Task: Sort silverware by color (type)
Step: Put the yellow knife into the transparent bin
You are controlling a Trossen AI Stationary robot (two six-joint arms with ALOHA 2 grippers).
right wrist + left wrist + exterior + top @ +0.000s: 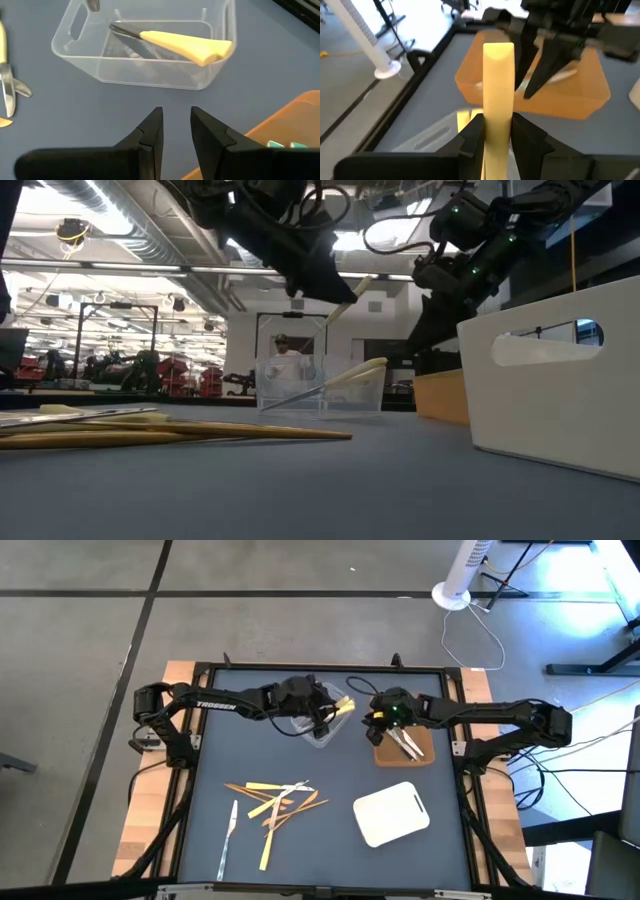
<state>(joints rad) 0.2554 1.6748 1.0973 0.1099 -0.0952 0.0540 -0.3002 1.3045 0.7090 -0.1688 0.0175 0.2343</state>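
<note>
Your left gripper (494, 131) hangs above the clear plastic tub (145, 52), fingers pinching a pale yellow utensil handle (498, 95) that juts forward between them. Another yellow-handled utensil (175, 42) lies inside that tub. Beside the tub, your right gripper (175, 127) hovers empty, fingers slightly parted.

You see the worktop (320, 770) from straight overhead, level from its edge, and close from each wrist; all views share the clear tub (145, 50).
</note>
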